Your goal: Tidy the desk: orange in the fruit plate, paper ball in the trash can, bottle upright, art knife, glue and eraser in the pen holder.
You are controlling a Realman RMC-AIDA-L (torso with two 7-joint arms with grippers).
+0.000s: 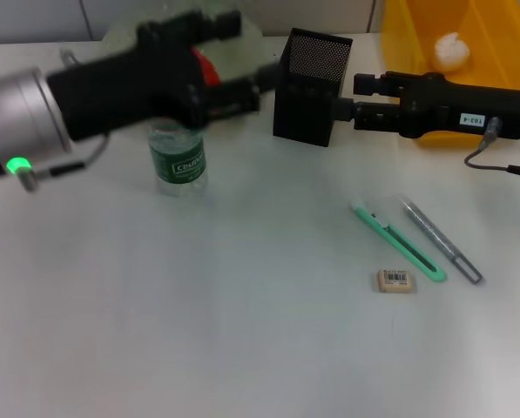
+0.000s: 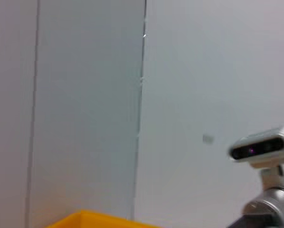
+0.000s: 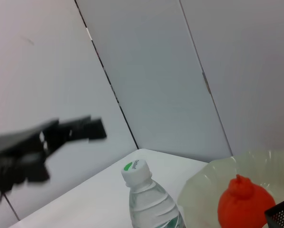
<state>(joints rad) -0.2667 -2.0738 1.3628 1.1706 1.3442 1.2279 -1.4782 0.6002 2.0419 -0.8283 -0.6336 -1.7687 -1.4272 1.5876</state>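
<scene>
Orange [image 3: 240,203] rests inside the pale translucent fruit plate [image 3: 199,190] at the far side of the white desk [image 1: 199,313]; in the head view most of it is hidden behind the left arm. Water bottle [image 1: 178,158] stands upright with its white, green-dotted cap on, just beside the plate and on its near side. Black mesh pen holder [image 1: 310,85] stands to the right of the plate, with the yellow trash can [image 1: 495,39] farther right; a white paper ball [image 1: 452,50] lies in the can. Three items lie on the open desk on the near right: a green art knife [image 1: 399,241], a grey pen-shaped glue stick [image 1: 441,239] just beside it and roughly parallel, and a small eraser [image 1: 395,280] near the knife's lower end, apart from both.

Left gripper [image 1: 233,57] hangs above the plate and bottle, blurred; its two dark fingers are spread apart and hold nothing. Right gripper [image 1: 347,97] reaches in level from the right, its tips at the pen holder's side wall; its fingers are parted and hold nothing. Left wrist view shows only wall panels, a corner of the yellow can and the right arm's wrist camera [image 2: 263,147].
</scene>
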